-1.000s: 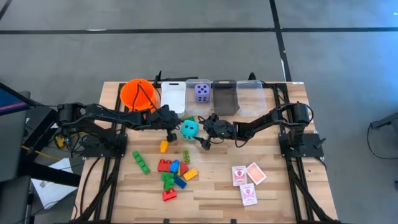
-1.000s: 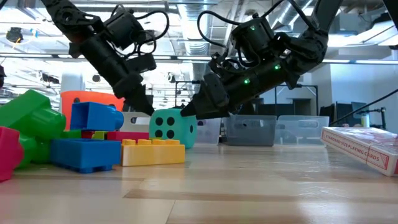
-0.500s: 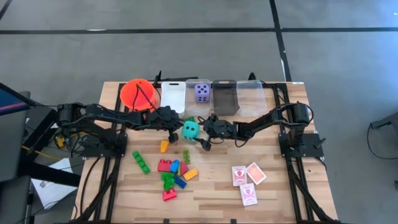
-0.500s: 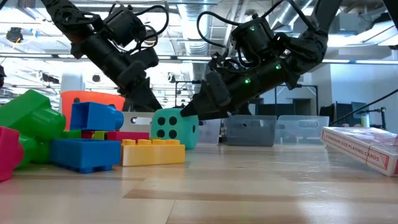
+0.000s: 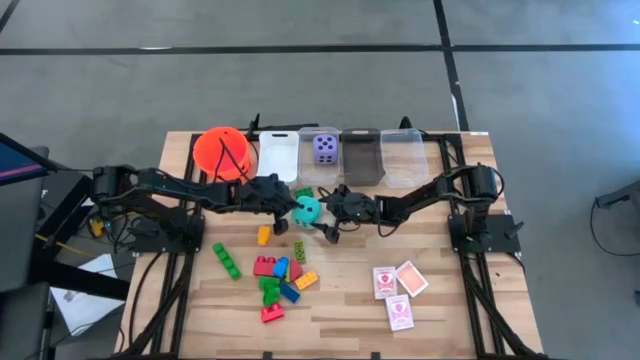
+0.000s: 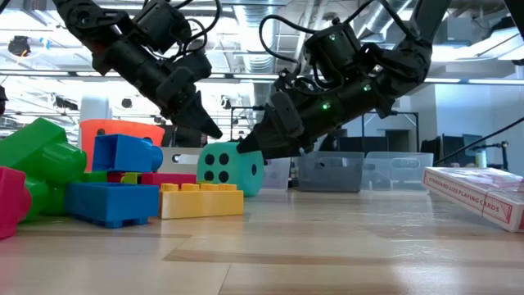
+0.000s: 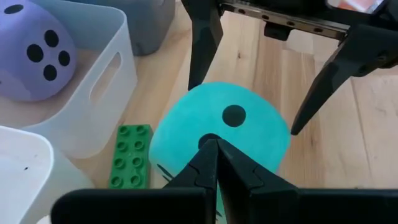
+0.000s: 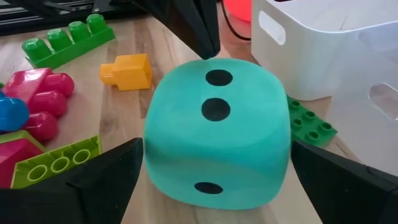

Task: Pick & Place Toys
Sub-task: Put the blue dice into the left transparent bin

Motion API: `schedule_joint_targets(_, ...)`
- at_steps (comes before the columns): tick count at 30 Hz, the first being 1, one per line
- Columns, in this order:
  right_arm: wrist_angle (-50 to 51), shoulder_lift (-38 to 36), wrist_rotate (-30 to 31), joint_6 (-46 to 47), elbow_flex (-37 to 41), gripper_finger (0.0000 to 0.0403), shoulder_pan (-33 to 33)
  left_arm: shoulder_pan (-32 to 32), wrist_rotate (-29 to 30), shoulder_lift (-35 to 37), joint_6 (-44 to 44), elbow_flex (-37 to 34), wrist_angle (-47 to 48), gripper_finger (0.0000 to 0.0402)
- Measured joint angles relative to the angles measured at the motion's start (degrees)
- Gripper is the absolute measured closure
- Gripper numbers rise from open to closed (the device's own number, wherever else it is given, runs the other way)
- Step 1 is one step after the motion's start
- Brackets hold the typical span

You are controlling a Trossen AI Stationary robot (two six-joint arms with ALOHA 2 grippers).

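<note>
Teal die (image 8: 217,137) between wide-spread right claw (image 5: 322,221) fingers, pinched-shut left claw (image 5: 291,213) touching it

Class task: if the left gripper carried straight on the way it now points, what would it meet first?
Most likely the teal dotted foam die: the left gripper, jaws shut, points at its top, seemingly almost touching.

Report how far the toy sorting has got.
Done: the purple die sits in a bin. In hand: the open right gripper straddles the teal die on the table, the shut left gripper over its top. Left: the loose bricks and the playing cards lie on the table.
</note>
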State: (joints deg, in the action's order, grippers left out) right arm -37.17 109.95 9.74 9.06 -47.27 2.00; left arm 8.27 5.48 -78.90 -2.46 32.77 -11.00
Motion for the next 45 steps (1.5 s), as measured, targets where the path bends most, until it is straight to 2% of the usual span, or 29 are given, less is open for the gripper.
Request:
schedule_joint_targets(3,0.0,0.0,0.0,0.0,0.0,0.0003,0.0,0.0,0.3,0.0,0.0,0.0,0.0,0.0401)
schedule_joint_targets(9,0.0,0.0,0.2,0.0,0.0,0.0003,0.0,0.0,5.0,0.3,0.3,0.0,3.9,0.0401)
schedule_joint_targets(15,0.0,0.0,0.2,0.0,0.0,0.0003,-0.1,0.0,5.2,0.3,-6.1,0.0,11.6,0.0401)
schedule_joint_targets(26,2.2,0.0,0.2,1.5,-1.9,0.0003,-0.1,-1.9,0.1,0.3,-11.8,0.0,8.0,0.0401)
schedule_joint_targets(31,5.6,-0.1,0.2,1.2,-3.4,0.0003,-0.1,-2.9,0.2,0.2,-12.9,0.0,8.1,0.0402)
schedule_joint_targets(45,6.7,-0.1,2.6,1.3,-3.4,0.0003,0.0,-3.1,0.2,0.2,-12.9,0.0,8.3,0.0401)
